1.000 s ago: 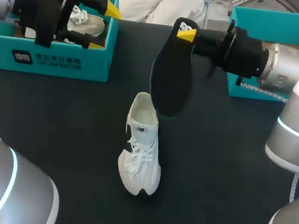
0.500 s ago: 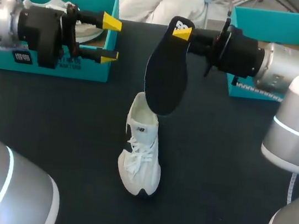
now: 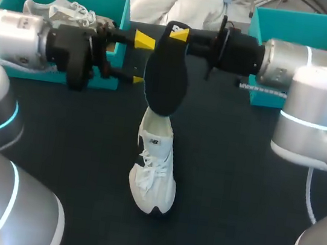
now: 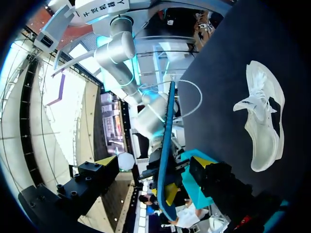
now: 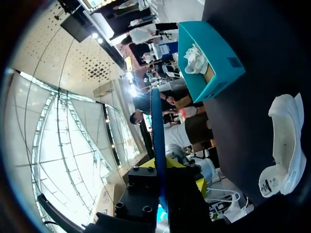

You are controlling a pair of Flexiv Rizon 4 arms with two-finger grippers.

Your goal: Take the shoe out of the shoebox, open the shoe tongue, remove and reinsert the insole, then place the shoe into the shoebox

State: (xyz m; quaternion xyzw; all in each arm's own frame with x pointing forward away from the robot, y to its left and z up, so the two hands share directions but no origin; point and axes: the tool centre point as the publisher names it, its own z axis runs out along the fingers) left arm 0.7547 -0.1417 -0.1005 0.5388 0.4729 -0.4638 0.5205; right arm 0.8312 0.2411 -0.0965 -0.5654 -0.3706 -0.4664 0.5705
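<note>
My right claw (image 3: 179, 34) is clamped on the heel end of the black insole (image 3: 165, 77), which hangs toe-down over the white shoe (image 3: 154, 170) lying on the table (image 3: 57, 144), I judge for feeding it back in. My left claw (image 3: 139, 58) is spread wide just beside it, probably to steady it. The left wrist shows the insole edge-on between my parted fingers (image 4: 104, 162), apparently untouched. The right wrist shows both fingers pinching it, with the shoe below.
</note>
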